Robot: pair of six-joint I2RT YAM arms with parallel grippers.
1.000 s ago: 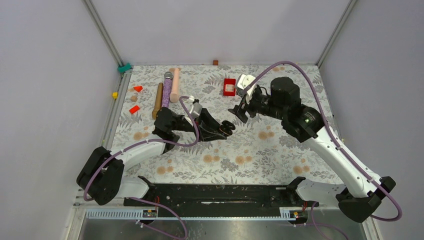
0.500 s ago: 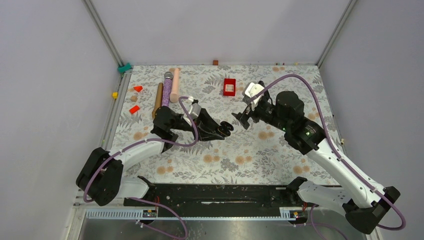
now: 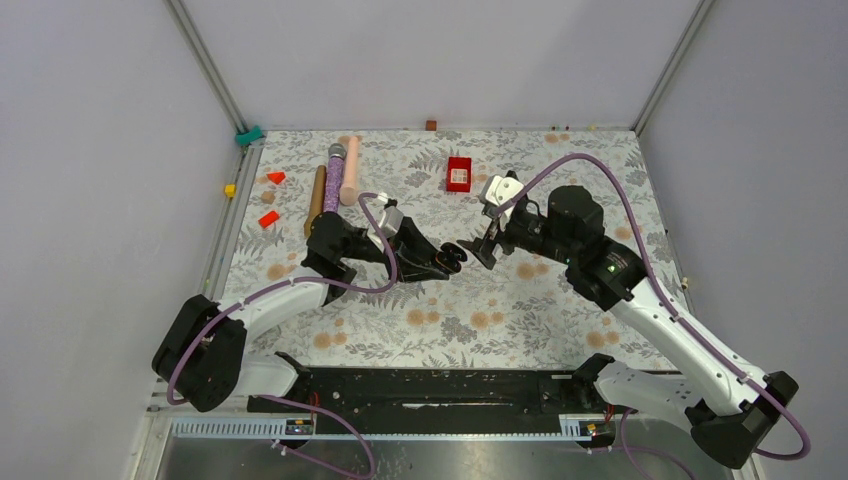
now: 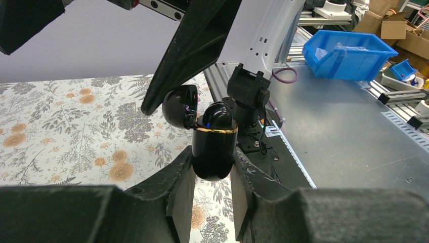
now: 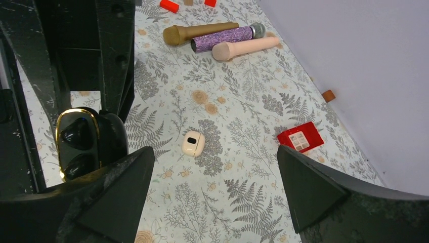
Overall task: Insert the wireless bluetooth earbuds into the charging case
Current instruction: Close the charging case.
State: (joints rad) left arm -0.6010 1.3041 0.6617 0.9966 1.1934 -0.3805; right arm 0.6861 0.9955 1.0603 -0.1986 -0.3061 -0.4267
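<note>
Left wrist view: the left end effector (image 4: 211, 169) clamps the black case (image 4: 213, 149) by its body, lid (image 4: 180, 107) tipped back, so its wells face the right end effector (image 5: 212, 172), which is spread wide just beside it. Two black earbuds (image 5: 76, 134) seem seated inside. A whitish case (image 5: 193, 143) lies on the counter (image 5: 243, 202) beneath.

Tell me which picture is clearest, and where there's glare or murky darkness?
Top external: even, soft light, faint shadows, floral cloth sharp throughout. Left wrist: the glossy black charging case is crisp, with small glints on its open lid. Right wrist: the near fingers are dark and murky, the microphones beyond sharp.
</note>
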